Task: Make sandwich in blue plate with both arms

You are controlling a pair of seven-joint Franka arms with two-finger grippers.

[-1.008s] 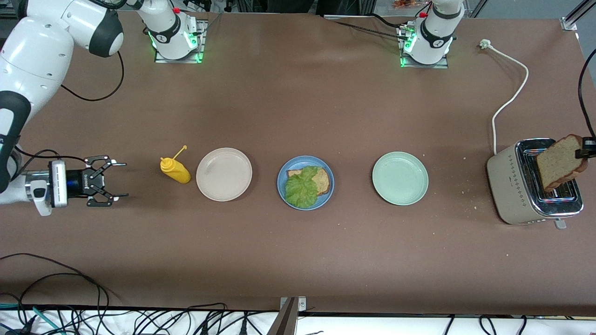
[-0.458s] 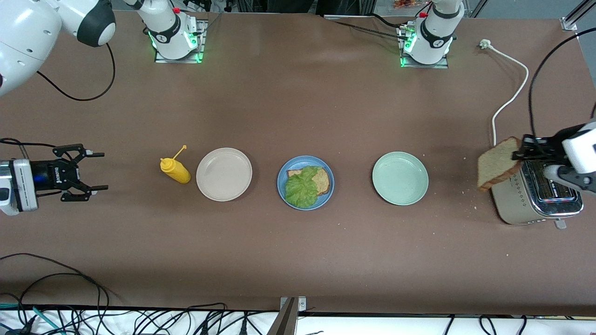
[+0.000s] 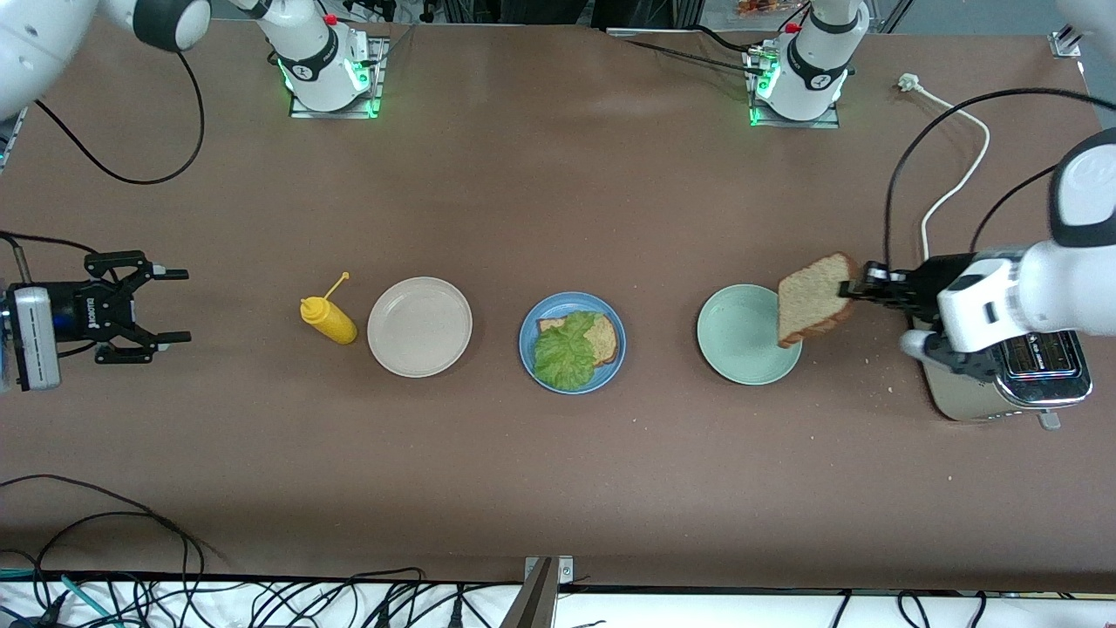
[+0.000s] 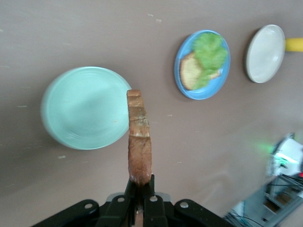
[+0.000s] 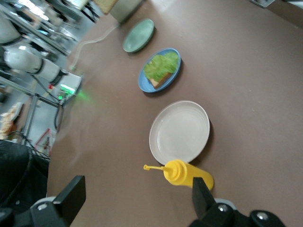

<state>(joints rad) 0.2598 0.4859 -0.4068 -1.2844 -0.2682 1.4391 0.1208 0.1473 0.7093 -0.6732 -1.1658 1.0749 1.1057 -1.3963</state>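
The left gripper (image 3: pixel 859 289) clenched a bread slice (image 3: pixel 812 299) edge-on over the pale green plate (image 3: pixel 741 344) (bound for the blue plate (image 3: pixel 613 368), I judged); the right gripper (image 3: pixel 166 304) waited, released.

The table (image 3: pixel 558 201) is showing a plain brown colour. The blue plate (image 3: pixel 610 366) is carrying crinkled green lettuce (image 3: pixel 562 353) over a brown bread slice (image 3: pixel 603 336). The second bread slice (image 3: pixel 811 298) is showing tan crumb and darker crust. The other plates are pale green (image 3: pixel 741 336) and beige (image 3: pixel 419 326); the bottle (image 3: pixel 329 319) is yellow.
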